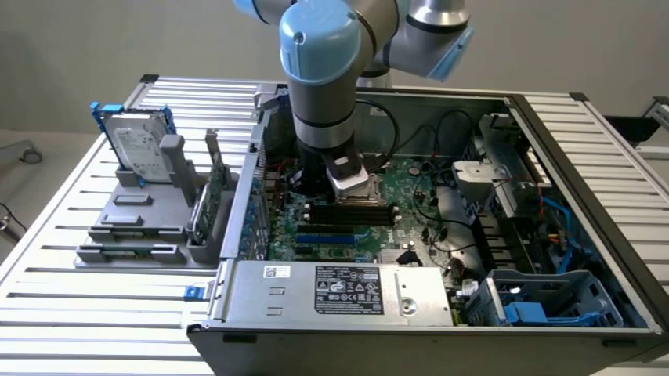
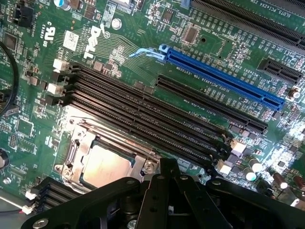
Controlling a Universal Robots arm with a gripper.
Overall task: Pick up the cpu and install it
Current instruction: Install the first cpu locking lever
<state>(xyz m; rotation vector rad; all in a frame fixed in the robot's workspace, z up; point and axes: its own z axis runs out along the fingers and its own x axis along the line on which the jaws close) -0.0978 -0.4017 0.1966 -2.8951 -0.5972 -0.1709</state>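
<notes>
The cpu [image 2: 106, 166] lay flat in the socket [image 2: 76, 157] on the green motherboard [image 2: 143, 52], its pale silver top facing up and the metal frame sitting around its edges; in the exterior view it was mostly hidden by the camera on the wrist. The gripper [image 2: 167, 164] hung right beside it, its black body close over the board and its jaws brought together on nothing that I could see. To my eye the chip was already seated, so the placing step looked done, or very nearly. Any move from there would have called for care, since the long dark memory slots [image 2: 147, 114] ran just beside the socket, inside the open computer case [image 1: 585, 157].
</notes>
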